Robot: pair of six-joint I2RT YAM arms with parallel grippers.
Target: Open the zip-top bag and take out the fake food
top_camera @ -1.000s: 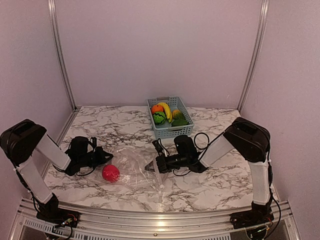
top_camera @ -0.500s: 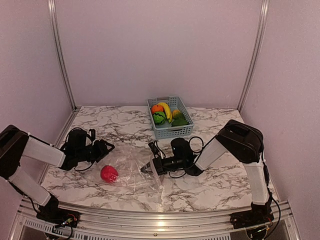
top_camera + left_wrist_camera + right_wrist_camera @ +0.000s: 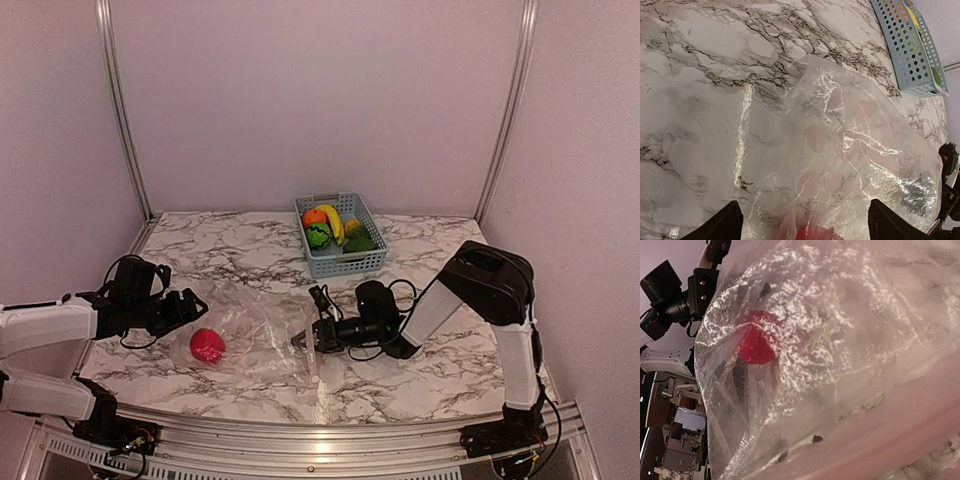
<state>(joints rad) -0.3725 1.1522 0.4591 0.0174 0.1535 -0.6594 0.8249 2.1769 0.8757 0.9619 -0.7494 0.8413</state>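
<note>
One pink-red round plastic fruit (image 3: pixel 207 345) at the left end of a clear crinkly zip-top bag (image 3: pixel 262 330), inside or out unclear. Left gripper (image 3: pixel 193 303) spread wide beside it, right gripper (image 3: pixel 300 340) pinched on the opposite edge. Risk: rolling away under a clumsy nudge.

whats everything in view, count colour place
clear crinkly zip-top bag: 1, see-through, table's near middle
pink-red round toy fruit: 1, pink-red, bag's left end
light blue lattice plastic basket: 1, light blue, far middle
orange toy ball: 1, orange, in basket
yellow toy banana: 1, yellow, in basket
green striped toy ball: 1, green, in basket
dark green toy vegetable: 1, dark green, in basket
marble-patterned table: 1, white-grey, underneath
left tool: 1, black, open, near fruit
right tool: 1, black, shut on bag's right edge
</note>
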